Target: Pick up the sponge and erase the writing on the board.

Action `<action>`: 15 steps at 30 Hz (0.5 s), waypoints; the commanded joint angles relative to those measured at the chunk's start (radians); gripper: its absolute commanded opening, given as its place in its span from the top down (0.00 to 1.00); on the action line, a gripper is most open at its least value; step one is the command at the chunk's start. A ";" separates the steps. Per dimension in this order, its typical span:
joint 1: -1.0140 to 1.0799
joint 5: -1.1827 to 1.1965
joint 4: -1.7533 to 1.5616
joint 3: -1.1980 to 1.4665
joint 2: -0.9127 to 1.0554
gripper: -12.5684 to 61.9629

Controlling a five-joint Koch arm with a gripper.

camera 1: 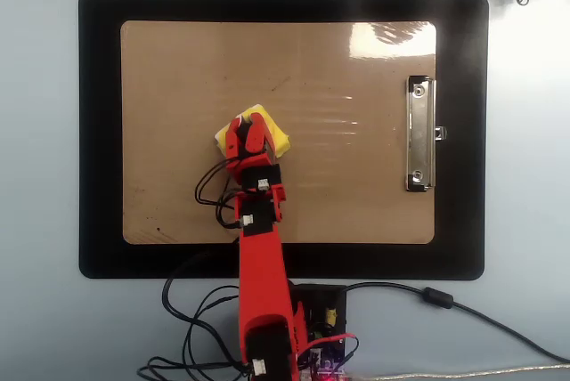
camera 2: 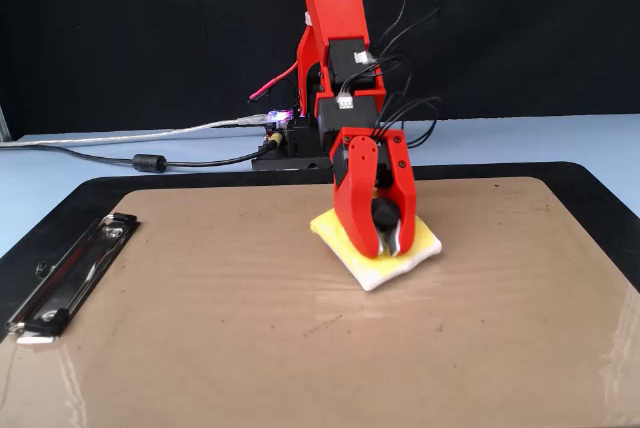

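We are seeing the sponge (camera 2: 378, 245) lying flat near the board's (camera 1: 356, 185) middle, its knob pinched between the jaws of the gripper (camera 2: 383, 240). Faint marks that may be leftover writing (camera 2: 322, 323) are showing beside it. The black mat (camera 1: 98, 132) is framing the board.

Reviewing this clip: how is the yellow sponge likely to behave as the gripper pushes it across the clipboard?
The sponge looks soft and light, so it probably compresses a little under the gripper, which clamps its black knob. Lying flat, it seems unlikely to tip or roll. The glossy clipboard likely lets it slide easily.
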 commanded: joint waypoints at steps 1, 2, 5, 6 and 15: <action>-0.009 -0.020 0.025 0.147 0.143 0.93; -0.011 -0.020 0.025 0.224 0.227 0.93; -0.014 -0.020 0.025 0.394 0.459 0.93; -0.020 -0.020 0.020 0.397 0.457 0.93; -0.021 -0.014 -0.061 -0.225 -0.224 0.93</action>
